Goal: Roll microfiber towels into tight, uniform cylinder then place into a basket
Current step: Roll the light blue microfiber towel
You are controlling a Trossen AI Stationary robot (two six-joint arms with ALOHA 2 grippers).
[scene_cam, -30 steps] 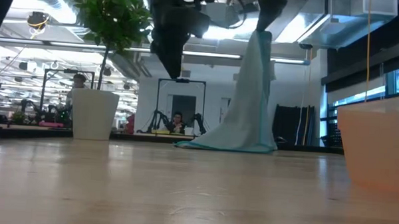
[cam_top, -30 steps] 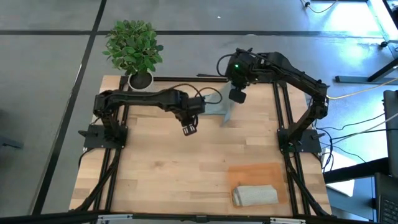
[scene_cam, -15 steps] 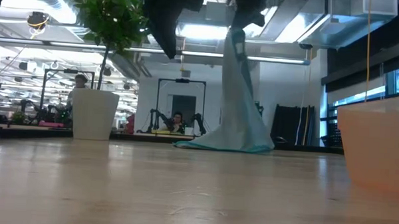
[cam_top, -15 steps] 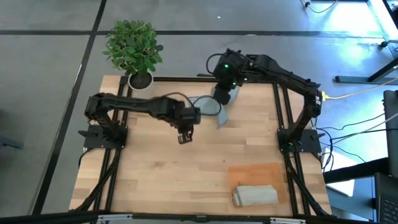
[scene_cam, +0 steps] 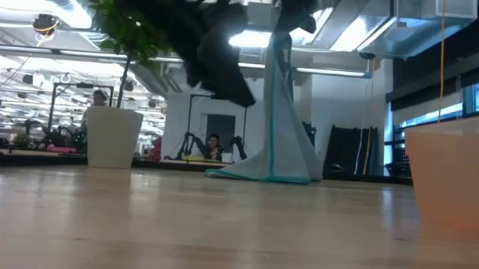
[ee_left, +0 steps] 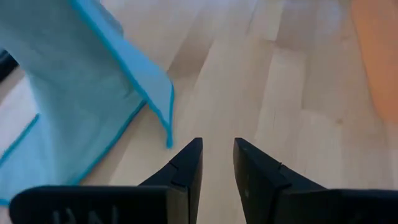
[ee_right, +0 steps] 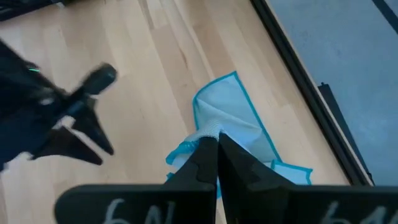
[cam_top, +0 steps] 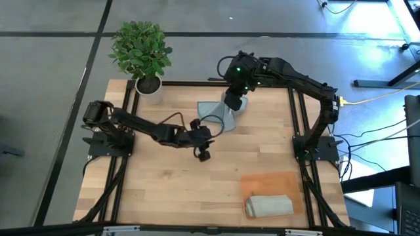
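Left gripper [cam_top: 204, 155] hangs mid-table, jaws parted on nothing. Just right and farther back, the right gripper [cam_top: 231, 103] pinches the blue towel [cam_top: 216, 113] by a corner, its lower edge draped on the wood. Near right, 1 grey towel [cam_top: 269, 205] sits rolled in the basket [cam_top: 272, 181]. Best laid flat, square, before rolling.
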